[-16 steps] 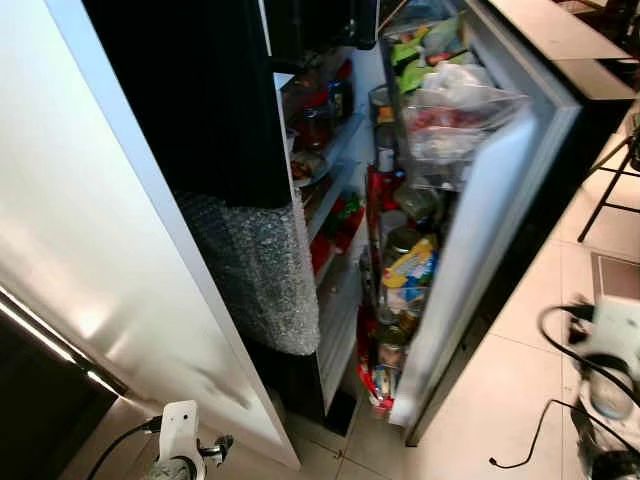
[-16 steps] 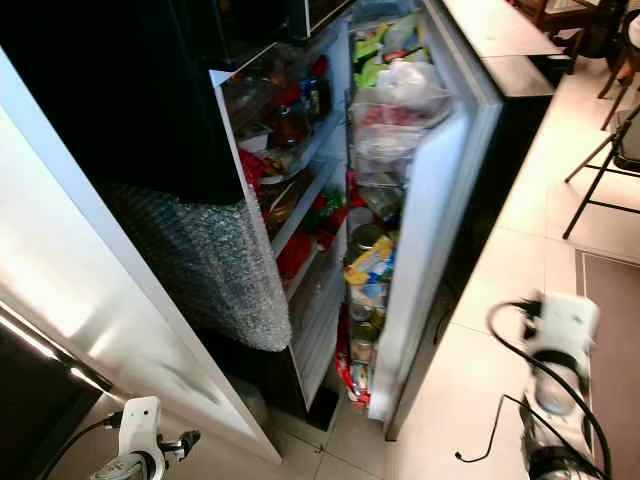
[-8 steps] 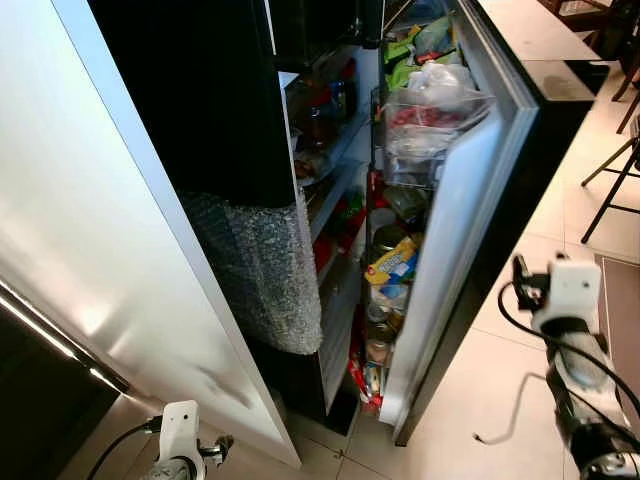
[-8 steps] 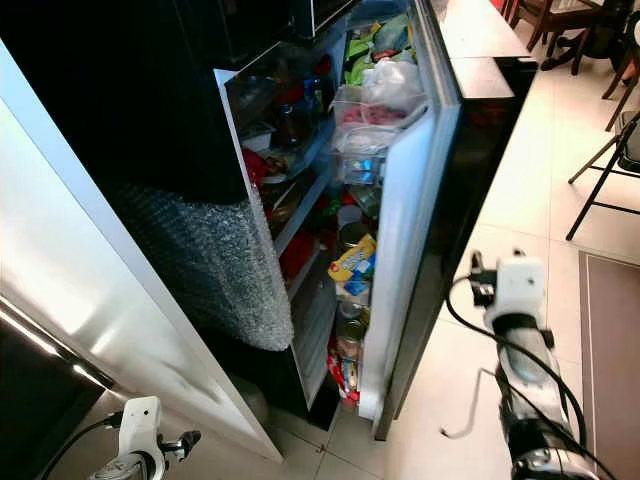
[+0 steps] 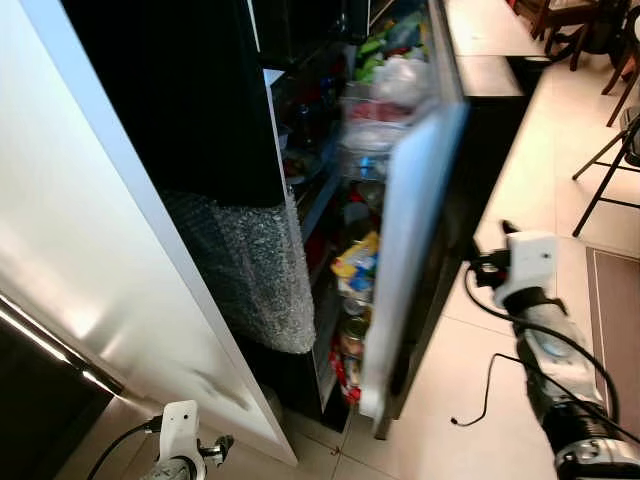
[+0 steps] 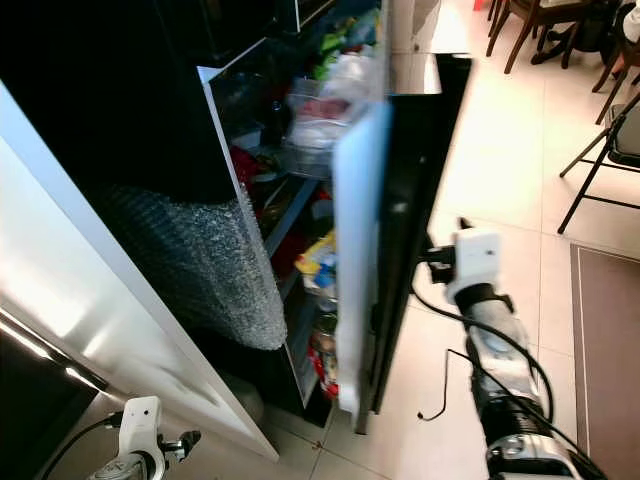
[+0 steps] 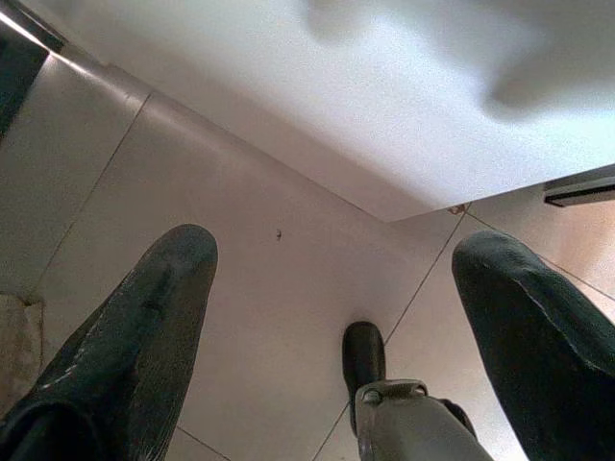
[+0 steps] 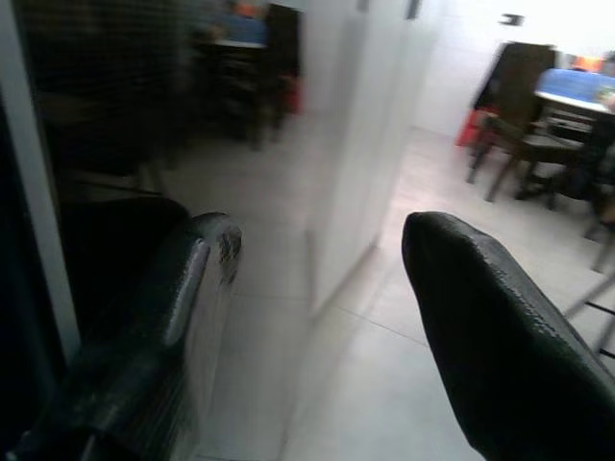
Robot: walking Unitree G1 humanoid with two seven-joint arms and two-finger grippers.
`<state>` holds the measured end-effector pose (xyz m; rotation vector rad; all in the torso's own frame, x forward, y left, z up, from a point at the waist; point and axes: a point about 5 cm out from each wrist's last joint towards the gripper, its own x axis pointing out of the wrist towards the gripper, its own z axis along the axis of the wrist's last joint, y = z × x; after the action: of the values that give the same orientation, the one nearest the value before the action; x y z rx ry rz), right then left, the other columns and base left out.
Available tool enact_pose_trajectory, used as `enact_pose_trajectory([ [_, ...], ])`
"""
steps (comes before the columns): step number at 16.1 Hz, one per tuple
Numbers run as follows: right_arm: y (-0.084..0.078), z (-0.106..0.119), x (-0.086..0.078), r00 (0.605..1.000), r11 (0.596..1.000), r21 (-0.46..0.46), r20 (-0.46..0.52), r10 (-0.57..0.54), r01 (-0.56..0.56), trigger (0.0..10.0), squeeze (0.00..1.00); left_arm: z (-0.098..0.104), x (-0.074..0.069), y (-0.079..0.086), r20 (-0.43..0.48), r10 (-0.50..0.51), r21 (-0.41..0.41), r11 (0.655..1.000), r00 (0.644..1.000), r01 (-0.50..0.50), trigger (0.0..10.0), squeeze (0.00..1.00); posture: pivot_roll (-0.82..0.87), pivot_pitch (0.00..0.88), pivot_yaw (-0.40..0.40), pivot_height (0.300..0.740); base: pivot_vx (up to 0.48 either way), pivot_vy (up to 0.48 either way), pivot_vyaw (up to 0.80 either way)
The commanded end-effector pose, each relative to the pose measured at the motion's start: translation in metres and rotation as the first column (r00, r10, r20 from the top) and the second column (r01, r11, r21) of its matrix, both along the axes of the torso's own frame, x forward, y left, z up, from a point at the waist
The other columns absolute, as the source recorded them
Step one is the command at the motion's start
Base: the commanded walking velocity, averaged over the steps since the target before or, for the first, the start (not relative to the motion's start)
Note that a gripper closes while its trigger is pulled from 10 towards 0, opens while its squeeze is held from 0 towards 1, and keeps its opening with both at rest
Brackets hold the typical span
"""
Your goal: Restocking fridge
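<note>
Your left gripper (image 7: 327, 317) is hanging low over the pale floor tiles (image 7: 240, 317), its rubbery black fingers (image 7: 144, 327) spread wide around nothing. Your right arm is reaching forward, its gripper (image 8: 317, 317) at the outer face of the glossy fridge door (image 5: 415, 220), jaws wide and gripping nothing. The wrist camera is showing reflections on that dark face; the head views are instead showing the door shelves packed with jars and packets (image 5: 355, 265). Behind, bubble wrap (image 5: 250, 270) is covering part of the fridge's black front. Farther off, chairs (image 6: 600, 150) are standing on tile.
</note>
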<state>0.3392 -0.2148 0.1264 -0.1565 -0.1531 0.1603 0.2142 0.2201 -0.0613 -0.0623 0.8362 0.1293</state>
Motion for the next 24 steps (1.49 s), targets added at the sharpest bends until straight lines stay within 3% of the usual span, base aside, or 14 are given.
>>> enact_pose_trajectory([
  [1, 0.022, 0.015, 0.005, 0.993, 0.994, -0.012, 0.048, 0.112, -0.112, 10.0, 0.00, -0.002, -0.003, 0.003, -0.022, -0.008, 0.014, 1.000, 1.000, 0.008, 10.0, 0.00, -0.06, 0.034, 0.067, 0.740, 0.000, 0.000, 0.00],
  [10, 0.059, 0.019, 0.003, 0.952, 0.952, 0.013, 0.026, 0.306, -0.307, 10.0, 0.00, -0.002, -0.003, 0.003, -0.023, -0.007, 0.011, 1.000, 1.000, 0.008, 10.0, 0.00, -0.06, 0.038, 0.065, 0.740, 0.000, 0.000, 0.00],
  [18, 0.096, 0.022, -0.007, 0.860, 0.858, 0.055, -0.001, 0.511, -0.510, 10.0, 0.00, -0.002, -0.004, 0.002, -0.023, -0.007, 0.006, 1.000, 1.000, 0.008, 10.0, 0.00, -0.07, 0.034, 0.062, 0.740, 0.000, 0.000, 0.00],
  [24, 0.094, 0.018, -0.009, 0.857, 0.857, 0.058, -0.031, 0.514, -0.512, 10.0, 0.00, -0.002, -0.004, 0.001, -0.025, -0.010, 0.003, 1.000, 1.000, 0.010, 10.0, 0.00, -0.06, 0.033, 0.058, 0.740, 0.000, 0.000, 0.00],
])
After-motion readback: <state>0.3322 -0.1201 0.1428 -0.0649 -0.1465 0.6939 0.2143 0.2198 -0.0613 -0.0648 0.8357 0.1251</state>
